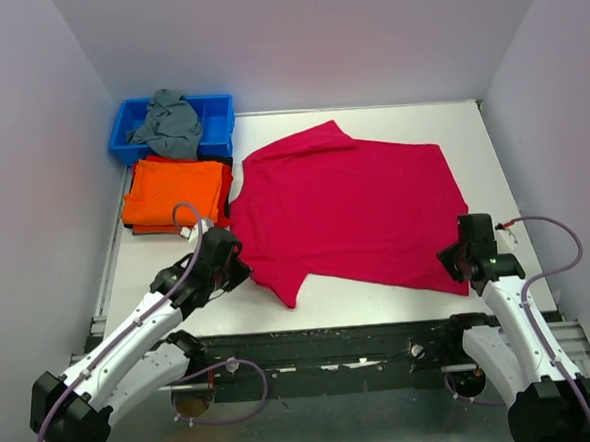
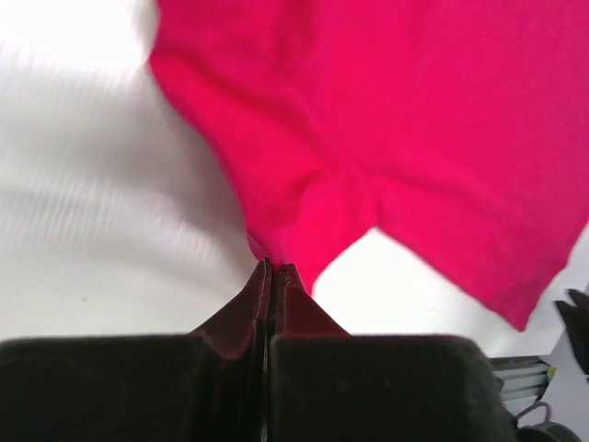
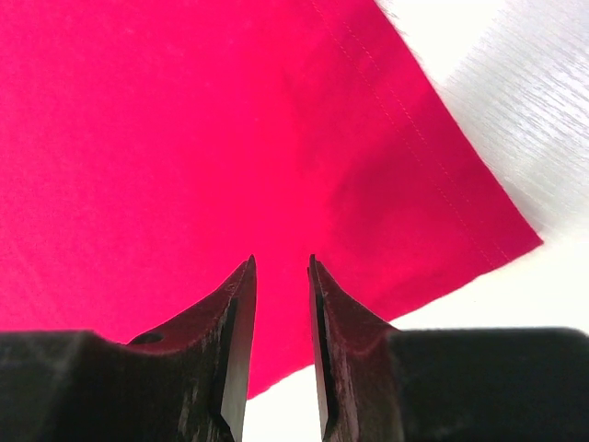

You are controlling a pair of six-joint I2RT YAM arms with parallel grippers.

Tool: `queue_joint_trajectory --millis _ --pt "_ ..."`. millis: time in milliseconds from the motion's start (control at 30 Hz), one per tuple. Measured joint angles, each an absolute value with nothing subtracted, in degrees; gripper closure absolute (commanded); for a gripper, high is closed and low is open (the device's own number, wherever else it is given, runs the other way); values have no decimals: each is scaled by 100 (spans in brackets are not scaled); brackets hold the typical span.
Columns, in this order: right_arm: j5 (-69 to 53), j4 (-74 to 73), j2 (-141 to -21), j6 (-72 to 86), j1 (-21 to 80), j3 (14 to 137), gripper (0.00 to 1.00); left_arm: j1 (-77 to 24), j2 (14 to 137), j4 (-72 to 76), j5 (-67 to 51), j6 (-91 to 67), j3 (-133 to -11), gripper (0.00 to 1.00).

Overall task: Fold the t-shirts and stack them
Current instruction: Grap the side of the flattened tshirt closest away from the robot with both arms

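A white table [image 1: 380,296] is walled by pale panels, with a blue bin [image 1: 218,110] at its far left corner. The pink shirt [image 1: 354,207] is spread flat to the right of the bin, and orange shirts [image 1: 173,188] are stacked just in front of it. The left gripper [image 2: 274,269] is closed tight at the shoulder-side edge of the shirt's near sleeve; whether cloth is caught cannot be told. On the right gripper [image 3: 281,262] the jaws are held apart over the hem corner farthest from the bin. Both grips should be confirmed, then raised together.

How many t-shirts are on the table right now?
2 clearly: a crimson t-shirt spread flat mid-table, and a folded orange t-shirt near the left edge. More may lie hidden beneath it, and the grey garment in the blue bin might be another.
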State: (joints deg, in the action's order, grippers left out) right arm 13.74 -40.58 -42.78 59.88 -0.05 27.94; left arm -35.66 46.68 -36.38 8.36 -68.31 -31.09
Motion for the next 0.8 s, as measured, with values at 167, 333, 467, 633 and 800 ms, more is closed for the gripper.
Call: queue_joint_trajectory --millis 167,333,467,633,800 --pt "1450 -4348 -4458 5977 -5 2814 62 -3566 4912 -3301 1041 -6506 -3699 100" --pt "1551 -4713 -4545 5999 -5 2880 57 -3566 5148 -2875 1170 -6208 -3717 100" --pt "1636 -5094 -4689 6038 -5 3079 53 -3564 5301 -2401 1374 -5885 -3739 100" --pt "1702 -5439 -5046 6195 -5 3312 51 -3562 5631 -1970 1472 -5542 -3900 100" --pt "1658 -5522 -5660 6458 -5 3345 54 -3522 5870 -1763 1455 -5271 -4082 100"
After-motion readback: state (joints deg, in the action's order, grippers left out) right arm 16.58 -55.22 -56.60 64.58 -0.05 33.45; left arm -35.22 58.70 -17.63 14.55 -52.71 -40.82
